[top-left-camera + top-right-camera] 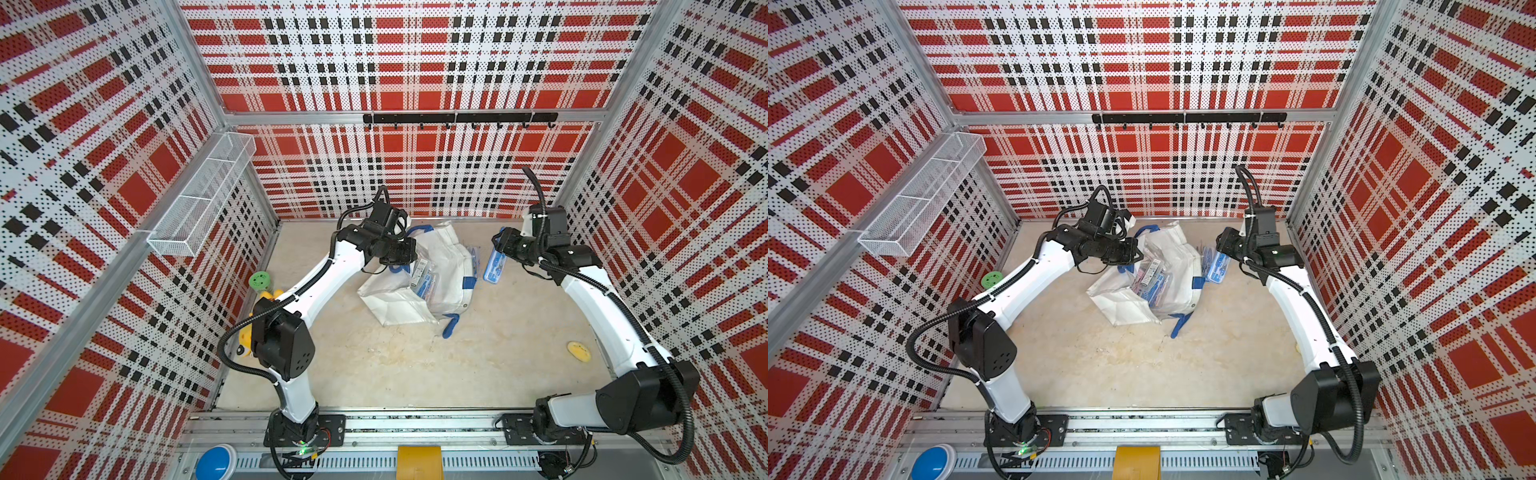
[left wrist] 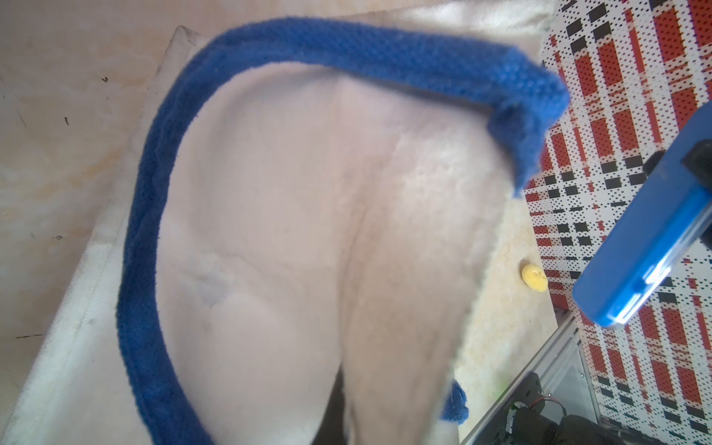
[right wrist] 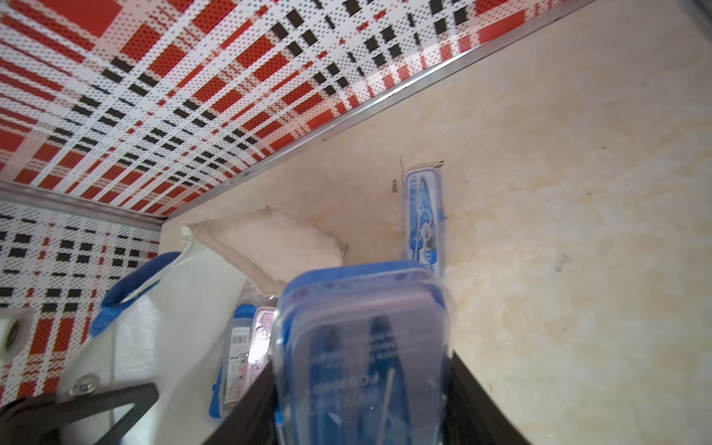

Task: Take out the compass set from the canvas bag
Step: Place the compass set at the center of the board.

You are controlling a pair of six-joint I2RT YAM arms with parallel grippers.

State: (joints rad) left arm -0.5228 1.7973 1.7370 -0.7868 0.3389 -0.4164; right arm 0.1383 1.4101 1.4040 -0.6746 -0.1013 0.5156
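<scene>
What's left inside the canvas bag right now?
The canvas bag lies open: several compass set cases show at its mouth, including a pink case. Folded fabric covers whatever lies deeper, so their number cannot be told.

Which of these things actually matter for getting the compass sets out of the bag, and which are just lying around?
For the job: canvas bag; left gripper, shut on its fabric; right gripper, holding a compass set; second compass set on the table; more cases inside the bag.
Lying about: green disc; yellow lump; wire basket; hook rail.
</scene>
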